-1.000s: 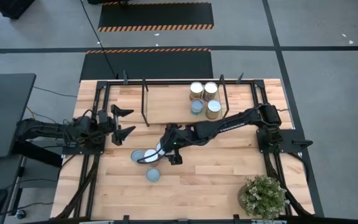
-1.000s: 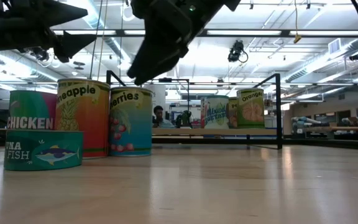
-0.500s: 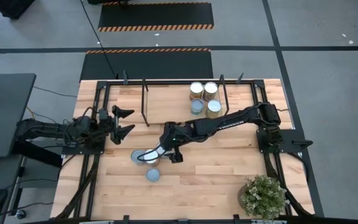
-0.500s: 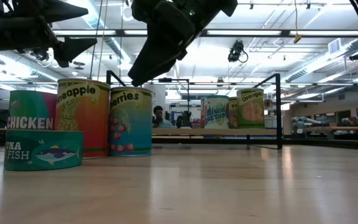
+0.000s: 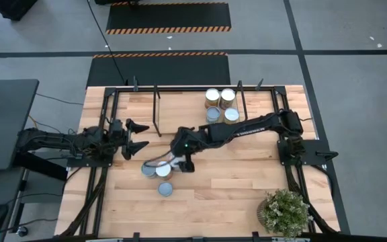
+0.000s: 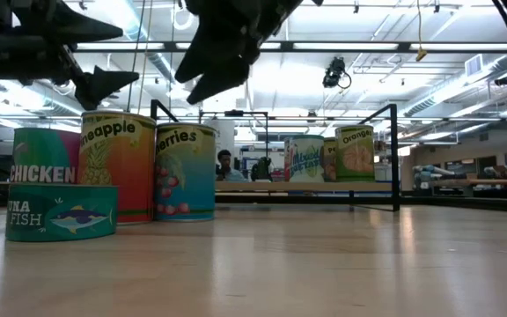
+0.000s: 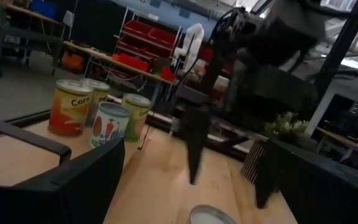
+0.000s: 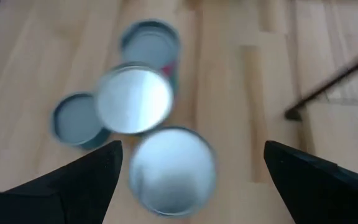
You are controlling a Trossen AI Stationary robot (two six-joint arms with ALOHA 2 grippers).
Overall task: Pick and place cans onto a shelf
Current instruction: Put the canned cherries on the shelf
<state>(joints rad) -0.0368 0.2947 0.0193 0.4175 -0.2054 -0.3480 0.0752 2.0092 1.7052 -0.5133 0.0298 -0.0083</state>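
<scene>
Several cans stand on the shelf at its right end. Several more stand bunched on the table. The low view shows them as the chicken, tuna fish, pineapple and berries cans. My right gripper hovers open above this bunch. In its wrist view the fingers stand on either side of a large silver lid without touching it. My left gripper is open and empty, left of the bunch, above the table.
A potted plant stands at the table's near right corner. Black metal frame rails run along both table sides. The shelf's black posts rise at the far middle. Bare wood lies right of the bunched cans.
My right gripper has risen a little over the bunched cans and turned slightly, staying open. My left gripper has dropped slightly. The cans have not moved.
</scene>
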